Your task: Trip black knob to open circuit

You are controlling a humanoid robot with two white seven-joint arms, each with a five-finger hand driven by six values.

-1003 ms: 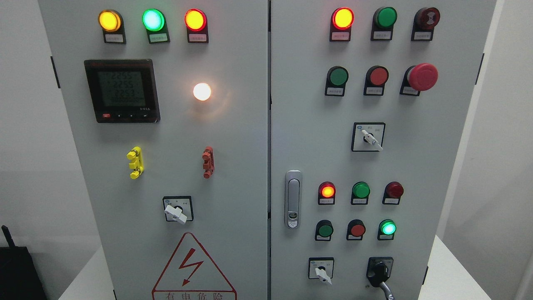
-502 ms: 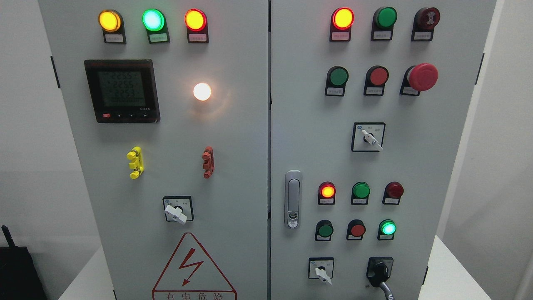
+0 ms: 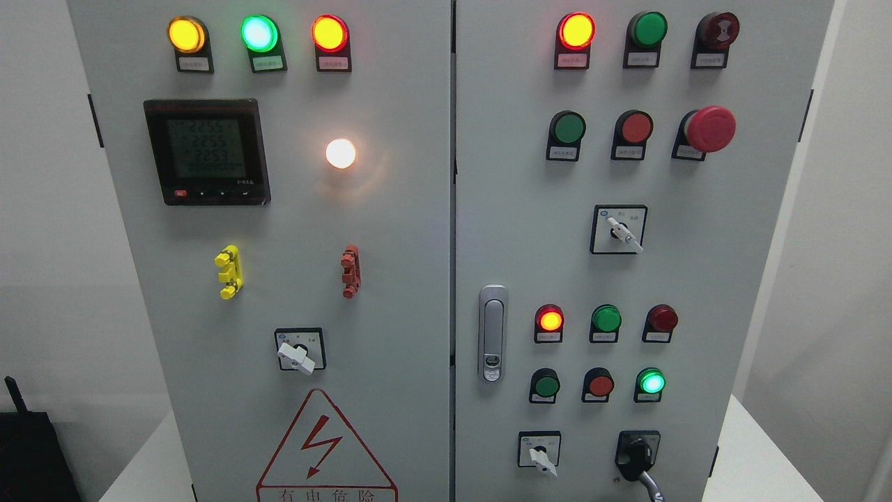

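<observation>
A grey electrical cabinet with two doors fills the head view. The black knob [image 3: 635,453] sits at the bottom right of the right door [image 3: 529,209], on a black square plate, with its grey lever pointing down and to the right. No robot hand or arm shows in this view.
White selector switches sit at lower left [image 3: 298,355], mid right [image 3: 620,232] and bottom middle [image 3: 540,457]. A red mushroom button [image 3: 709,129], several lit lamps, a meter display [image 3: 206,150] and a door latch [image 3: 493,333] are on the panel. A black object [image 3: 31,453] stands at lower left.
The whole view has shifted a few pixels to the right; nothing on the panel has changed.
</observation>
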